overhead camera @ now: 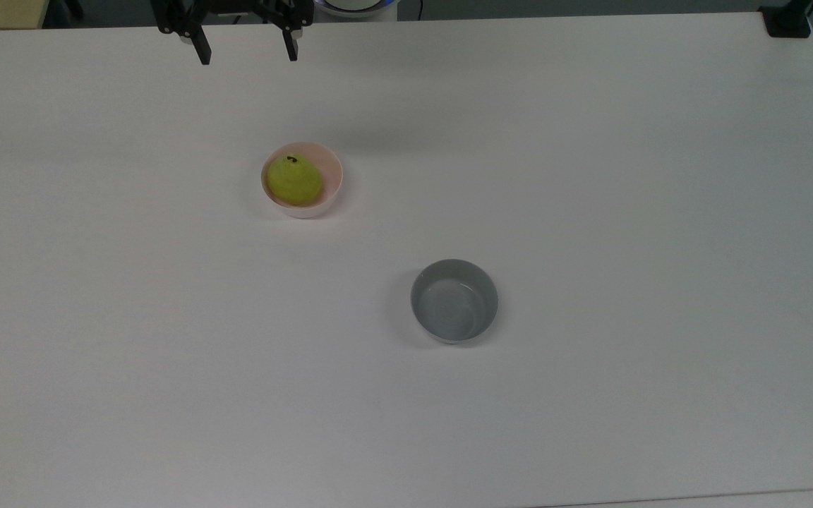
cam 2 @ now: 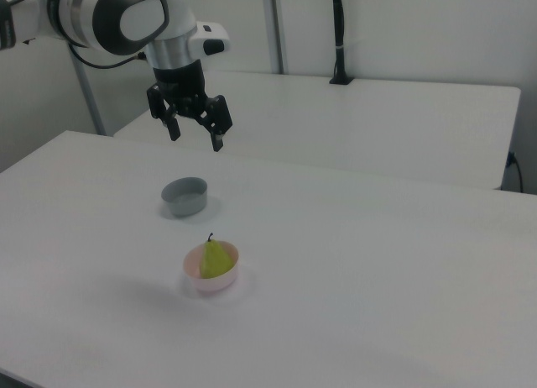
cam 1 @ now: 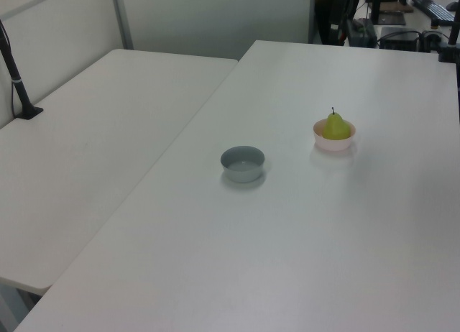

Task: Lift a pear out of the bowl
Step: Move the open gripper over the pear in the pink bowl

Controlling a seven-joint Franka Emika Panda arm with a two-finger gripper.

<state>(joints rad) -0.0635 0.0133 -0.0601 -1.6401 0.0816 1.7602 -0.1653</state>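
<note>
grey bowl (overhead camera: pixel 454 300) sits empty, nearest my top view. pear (overhead camera: pixel 294 180) stands upright in the pink bowl (overhead camera: pixel 332 185), at its 10 o'clock. gripper (overhead camera: pixel 245 51) hangs released, well apart. approach stage; next i descend over the pear.

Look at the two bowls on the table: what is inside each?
The pink bowl holds a yellow-green pear, standing stem up. The pear hides the bowl's bottom beneath it. The grey bowl holds nothing.

The pear (overhead camera: pixel 293 180) sits in the bowl (overhead camera: pixel 332 180) on the bench (overhead camera: pixel 590 212). A second bowl (overhead camera: pixel 454 300) stands well apart, toward the top view's lower right.
</note>
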